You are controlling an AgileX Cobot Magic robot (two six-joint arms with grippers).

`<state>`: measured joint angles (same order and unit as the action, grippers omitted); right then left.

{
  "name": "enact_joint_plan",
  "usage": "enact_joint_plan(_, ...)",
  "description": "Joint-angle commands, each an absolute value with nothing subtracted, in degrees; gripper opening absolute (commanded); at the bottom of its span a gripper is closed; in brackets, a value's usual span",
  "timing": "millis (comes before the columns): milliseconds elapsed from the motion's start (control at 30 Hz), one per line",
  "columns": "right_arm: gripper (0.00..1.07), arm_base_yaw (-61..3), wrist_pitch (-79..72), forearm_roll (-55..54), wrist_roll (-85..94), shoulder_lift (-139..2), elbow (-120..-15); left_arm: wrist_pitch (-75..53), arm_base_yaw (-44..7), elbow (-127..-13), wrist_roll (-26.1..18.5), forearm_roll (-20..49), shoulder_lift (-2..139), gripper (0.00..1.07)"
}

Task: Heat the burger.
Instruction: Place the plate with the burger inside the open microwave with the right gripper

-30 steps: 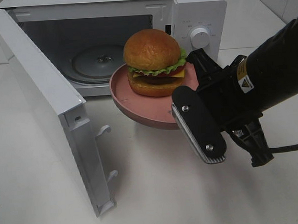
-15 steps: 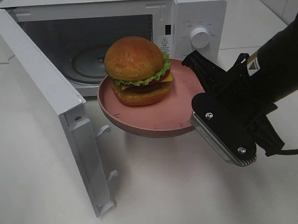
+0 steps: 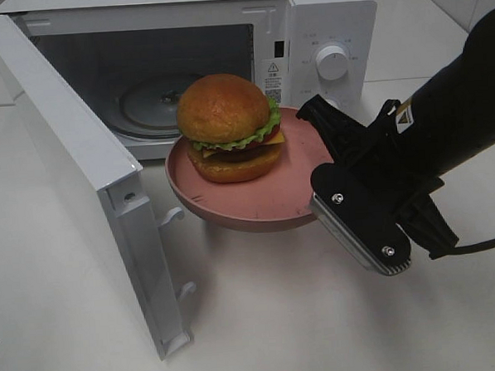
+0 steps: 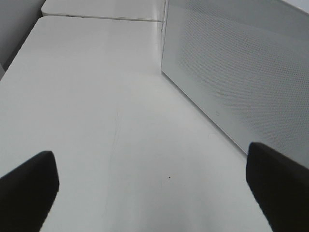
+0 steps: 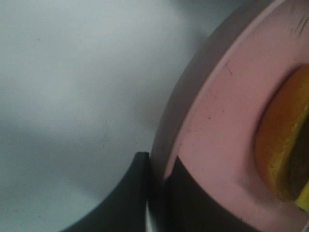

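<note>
High exterior view: a white microwave (image 3: 322, 32) stands on a white surface (image 3: 280, 325) with its door (image 3: 72, 161) swung wide open, exposing the round turntable (image 3: 147, 99) inside; a dial (image 3: 332, 62) sits on the control panel. The burger (image 3: 228, 127) rests upright on a round pink plate (image 3: 257, 208), towards the side of the plate nearest the microwave. The plate is lifted off the surface, just in front of the open cavity, and casts a shadow below. The right tool (image 3: 319, 148), at the end of a black arm, is clenched on the plate's rim on the side away from the door. Left wrist view: the left tool (image 4: 152, 186) is released, its two dark fingers (image 4: 26, 188) spread far apart above bare surface with nothing between them; a white panel (image 4: 241, 72) with a fine dotted pattern stands close by. Right wrist view: the plate's rim (image 5: 212, 121) passes between the right tool's two dark fingers (image 5: 125, 198), which pinch it from either side; the edge of the burger's lower bun (image 5: 285, 145) shows on the plate, well apart from the grasped spot.
</note>
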<state>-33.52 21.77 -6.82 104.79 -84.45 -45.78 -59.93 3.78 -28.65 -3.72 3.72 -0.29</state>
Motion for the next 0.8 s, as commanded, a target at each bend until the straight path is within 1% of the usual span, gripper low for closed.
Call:
enact_joint_plan(33,0.00,-33.58,16.44,-7.68,105.94,-84.28,-46.18,-59.47,4.13,-28.48,-3.55,4.07,-1.72,0.98)
enact_joint_plan(300,0.00,-33.58,14.15,-7.68,106.17,-86.92,-47.15,-59.47,4.13,-28.48,-3.55,4.07,-1.72,0.98)
enact_joint_plan(533,0.00,-35.58,13.92,-7.56,106.34,-90.41,-51.85,-59.47,4.13,-28.48,-3.55,4.07,-1.72,0.98)
enact_joint_plan(800,0.00,-35.58,13.81,-6.30,106.34,-94.02,-55.23,-59.47,4.13,-28.48,-3.55,4.07,-1.72,0.98)
